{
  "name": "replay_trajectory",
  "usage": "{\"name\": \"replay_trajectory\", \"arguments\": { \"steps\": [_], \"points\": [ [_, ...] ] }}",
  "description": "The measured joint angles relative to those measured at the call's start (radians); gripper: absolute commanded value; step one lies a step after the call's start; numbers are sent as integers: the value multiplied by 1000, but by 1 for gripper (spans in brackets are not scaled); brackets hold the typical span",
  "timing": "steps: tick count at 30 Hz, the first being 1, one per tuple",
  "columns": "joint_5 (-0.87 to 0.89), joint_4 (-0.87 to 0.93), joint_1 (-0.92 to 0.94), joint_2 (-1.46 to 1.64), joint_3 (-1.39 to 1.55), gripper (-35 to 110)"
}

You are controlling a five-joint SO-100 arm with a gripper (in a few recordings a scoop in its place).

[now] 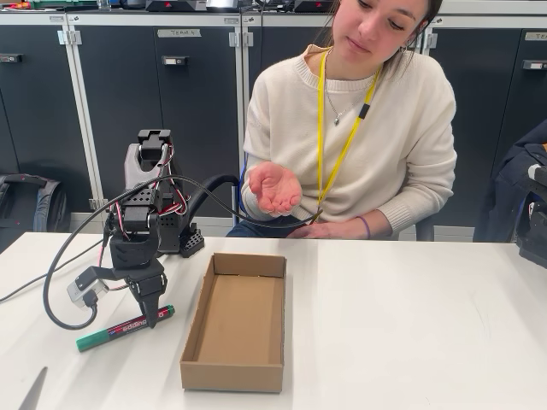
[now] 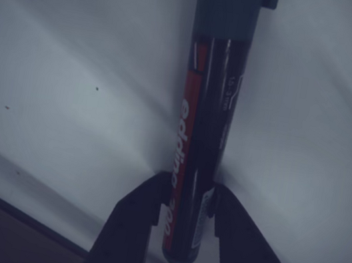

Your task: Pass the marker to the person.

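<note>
The marker [image 1: 120,330] lies flat on the white table [image 1: 410,325] at the left, green cap toward the front left, dark red "edding" label facing up. My gripper [image 1: 152,318] reaches down onto its right end. In the wrist view the marker [image 2: 201,142] runs between my two dark fingers [image 2: 130,225], which press against both its sides, so the gripper is shut on it. The person [image 1: 376,120] sits behind the table in a cream sweater with a yellow lanyard, holding one open palm [image 1: 273,188] up above the table's far edge.
An open, shallow cardboard box [image 1: 235,320] stands on the table just right of the gripper, between it and the person. The arm's base and cables [image 1: 162,213] rise at the back left. A metal blade tip [image 1: 34,389] shows at the front left corner.
</note>
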Motion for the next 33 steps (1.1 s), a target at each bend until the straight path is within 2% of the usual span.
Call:
{"name": "replay_trajectory", "arguments": {
  "steps": [23,27,33],
  "points": [
    [-86,293,-60,331,-201,-5],
    [-87,302,-64,336,-201,8],
    [-80,313,-64,337,-201,16]
  ]
}}
